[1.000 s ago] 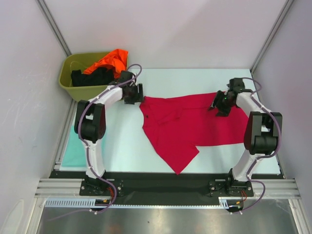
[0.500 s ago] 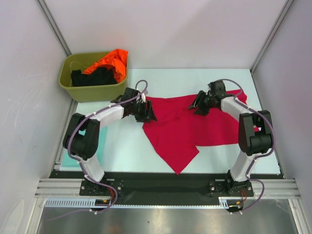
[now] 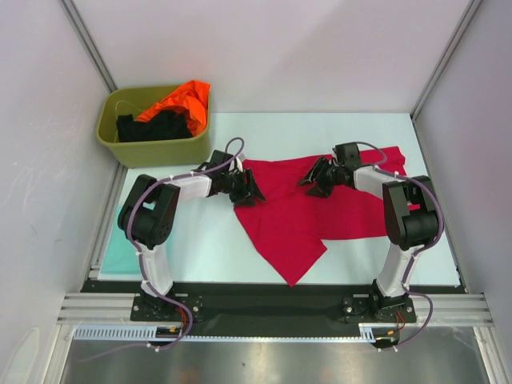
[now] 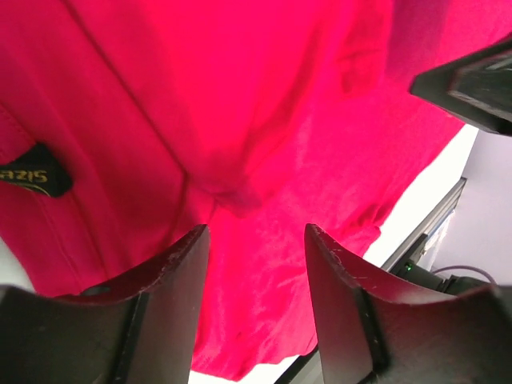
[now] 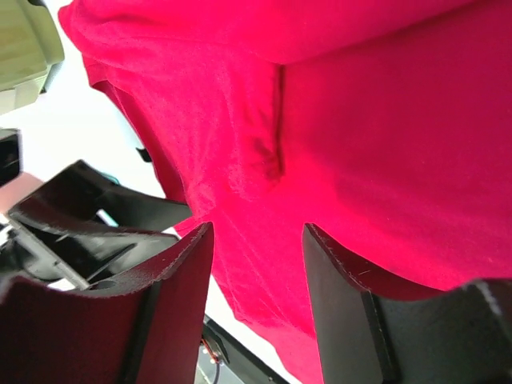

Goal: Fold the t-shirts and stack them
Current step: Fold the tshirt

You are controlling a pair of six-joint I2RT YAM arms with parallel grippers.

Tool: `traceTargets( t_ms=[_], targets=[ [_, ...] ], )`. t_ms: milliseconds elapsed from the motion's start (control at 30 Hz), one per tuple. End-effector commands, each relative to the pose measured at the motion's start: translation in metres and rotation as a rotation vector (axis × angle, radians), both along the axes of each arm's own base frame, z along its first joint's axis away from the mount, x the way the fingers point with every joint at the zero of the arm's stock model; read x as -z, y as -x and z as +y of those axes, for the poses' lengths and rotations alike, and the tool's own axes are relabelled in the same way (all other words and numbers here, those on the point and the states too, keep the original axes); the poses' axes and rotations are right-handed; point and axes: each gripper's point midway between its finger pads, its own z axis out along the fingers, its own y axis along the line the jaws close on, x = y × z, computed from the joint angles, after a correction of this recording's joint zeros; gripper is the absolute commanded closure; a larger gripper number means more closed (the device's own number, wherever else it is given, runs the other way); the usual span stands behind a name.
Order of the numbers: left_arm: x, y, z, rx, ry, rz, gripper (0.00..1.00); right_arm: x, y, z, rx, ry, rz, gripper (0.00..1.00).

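Observation:
A crimson-red t-shirt (image 3: 312,212) lies spread and rumpled across the middle of the white table. My left gripper (image 3: 250,190) is open at the shirt's upper left edge, jaws apart just above the red cloth (image 4: 264,144), a black size label (image 4: 36,172) in its view. My right gripper (image 3: 312,181) is open over the shirt's upper middle, jaws apart above the cloth (image 5: 360,144). An orange shirt (image 3: 180,100) and a black shirt (image 3: 152,126) lie in the tub. A pale teal folded shirt (image 3: 124,248) lies at the table's left edge.
The olive-green plastic tub (image 3: 152,148) stands at the back left corner. White walls with metal posts close in the table at back and sides. The black base rail (image 3: 264,308) runs along the near edge.
Both grippers have moved inward over the red shirt, the left one rightward from the tub and the right one leftward. The shirt's upper right part now lies flatter toward the back right.

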Motion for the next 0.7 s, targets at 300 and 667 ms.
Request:
traceTargets(
  t_ms=[300, 667],
  targets=[
    [0.007, -0.005, -0.006, -0.009, 0.010, 0.036, 0.41, 0.014, -0.010, 0.013, -0.015, -0.033, 0.015, 0.46],
    [-0.002, -0.011, -0.006, -0.002, -0.008, 0.005, 0.47, 0.018, -0.012, 0.024, -0.040, -0.032, 0.020, 0.46]
  ],
)
